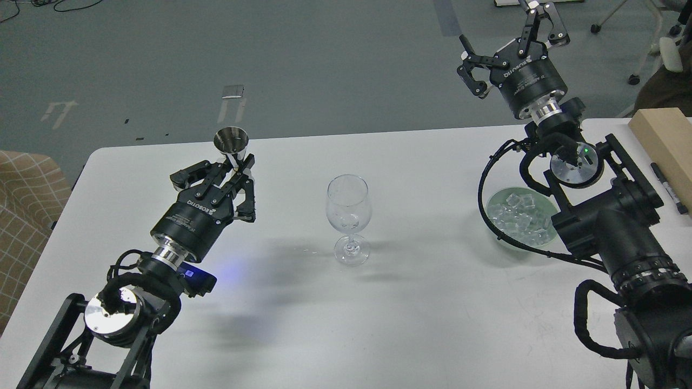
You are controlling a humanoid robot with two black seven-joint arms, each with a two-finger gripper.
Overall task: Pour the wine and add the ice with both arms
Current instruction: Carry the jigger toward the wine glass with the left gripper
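Lying heaped, ice (521, 220) sits well below right pincer (511, 46).

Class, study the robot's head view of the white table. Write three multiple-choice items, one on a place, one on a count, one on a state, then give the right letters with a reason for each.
1. Where is the ice?
A. in the stemmed glass
B. in a pale green bowl, right of the glass
C. loose on the table

2. How many stemmed glasses stand on the table?
A. one
B. two
C. three

3. What is the left gripper doing?
A. hanging open and empty
B. gripping a marker
C. gripping a metal jigger

Answers: 1 B, the cubes lie heaped in the bowl under the right arm. 2 A, only one wine glass stands at the middle. 3 C, its fingers close round the jigger's waist.
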